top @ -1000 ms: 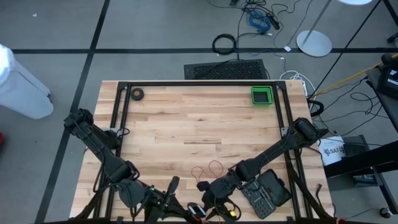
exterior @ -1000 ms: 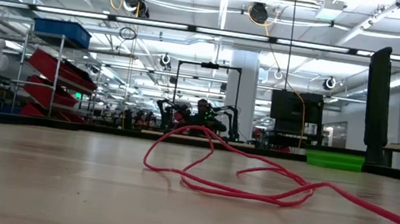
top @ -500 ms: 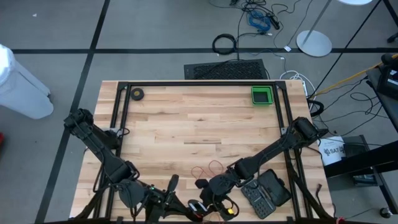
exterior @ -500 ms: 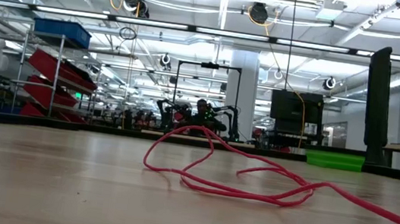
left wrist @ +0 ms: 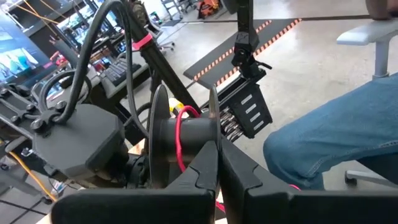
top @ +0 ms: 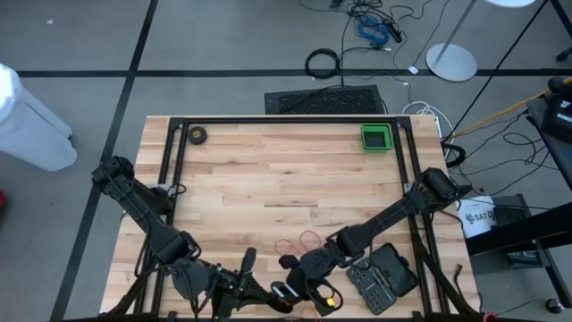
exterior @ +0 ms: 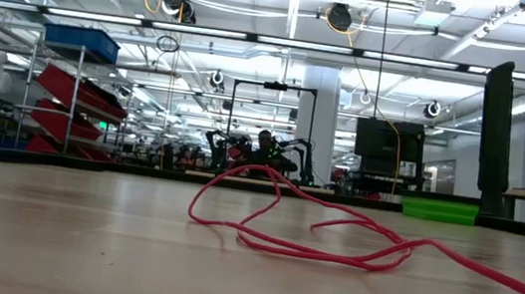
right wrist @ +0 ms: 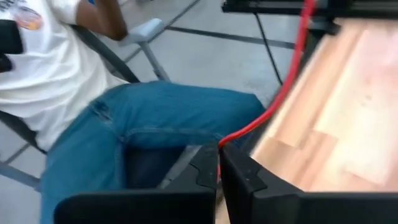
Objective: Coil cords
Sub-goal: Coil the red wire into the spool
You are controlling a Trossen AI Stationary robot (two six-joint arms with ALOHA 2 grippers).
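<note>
Thin glossy red cord (exterior: 312,235), looped on woodgrain, pinched between right fingers (right wrist: 239,168); left fingers (left wrist: 239,171) pressed together.

Robotics lab: shelving (exterior: 68,93), robot rigs (exterior: 262,152)

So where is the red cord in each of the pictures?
High view: the red cord lies in loops on the wooden table, near its front edge.
Low view: it sprawls across the middle and runs off to the right.
Left wrist view: wound on the black reel.
Right wrist view: it runs from the right pincer up past the table edge.
Shared landmark: the wooden table.
</note>
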